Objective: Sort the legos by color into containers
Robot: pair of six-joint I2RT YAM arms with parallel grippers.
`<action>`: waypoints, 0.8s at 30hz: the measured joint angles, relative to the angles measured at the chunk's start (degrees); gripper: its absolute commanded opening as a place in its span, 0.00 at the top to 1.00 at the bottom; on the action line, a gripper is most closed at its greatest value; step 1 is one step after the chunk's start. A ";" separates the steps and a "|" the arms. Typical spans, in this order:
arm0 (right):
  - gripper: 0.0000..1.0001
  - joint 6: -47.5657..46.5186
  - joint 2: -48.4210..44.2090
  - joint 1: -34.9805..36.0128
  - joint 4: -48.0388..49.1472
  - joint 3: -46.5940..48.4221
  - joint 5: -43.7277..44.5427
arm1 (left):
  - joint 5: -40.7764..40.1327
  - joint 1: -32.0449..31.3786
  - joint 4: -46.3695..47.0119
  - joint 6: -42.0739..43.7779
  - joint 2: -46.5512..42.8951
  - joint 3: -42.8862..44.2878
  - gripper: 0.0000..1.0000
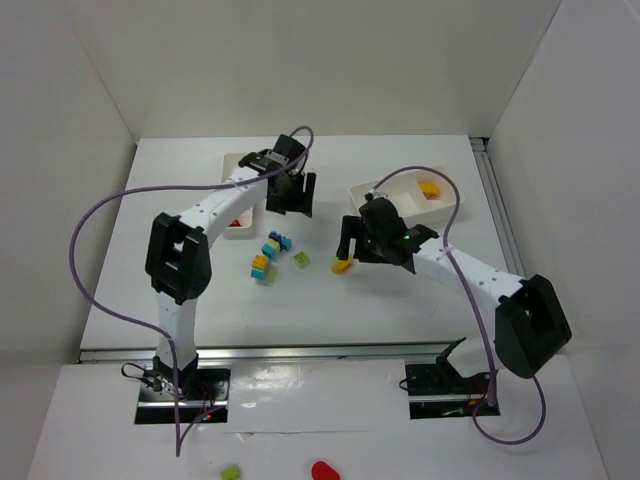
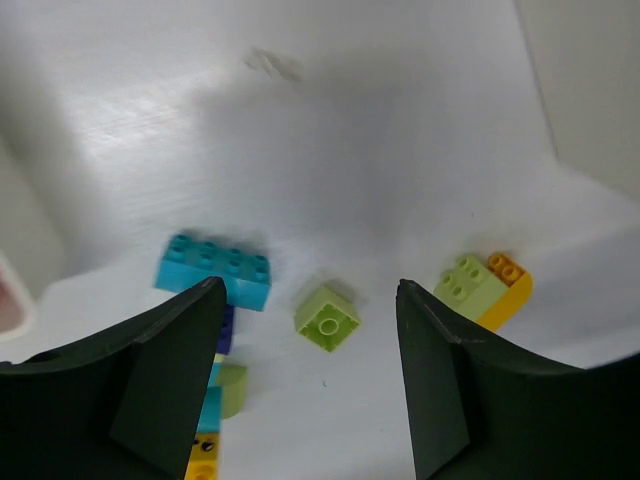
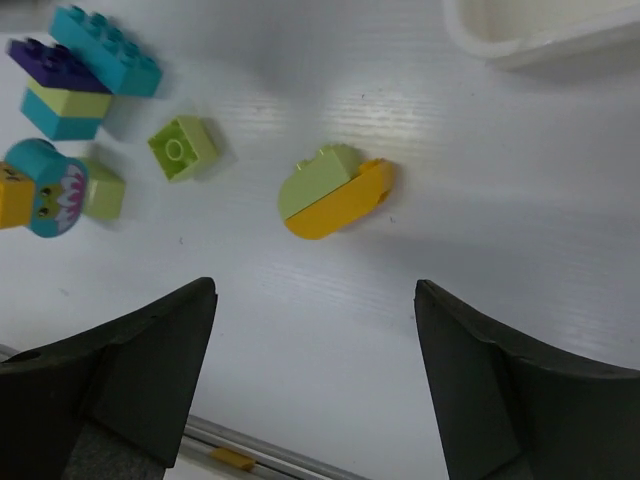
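Right gripper (image 3: pixel 312 290), spread and empty, is held above the lime-and-orange stacked plastic brick (image 3: pixel 335 197) (pick-up step, seemingly); descent and closure are needed.

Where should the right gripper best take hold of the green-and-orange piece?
Across the long sides of the green-and-orange piece, probably from above: it lies slanted on its own, with both long sides free. The open right gripper would need to turn to match.
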 measured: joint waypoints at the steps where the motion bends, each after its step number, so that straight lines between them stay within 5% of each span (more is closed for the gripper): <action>1: 0.09 0.57 1.97 0.98 0.33 0.00 -0.11 | -1.42 0.87 -0.85 -0.11 -1.01 1.64 0.21; 10: 0.02 2.34 23.02 5.99 -0.26 9.20 1.29 | -11.47 1.62 -2.40 -4.35 -16.65 4.50 0.20; 24: 0.07 -9.05 29.29 13.90 3.02 17.31 4.22 | -18.88 6.36 -5.60 -10.19 -19.17 -2.91 0.20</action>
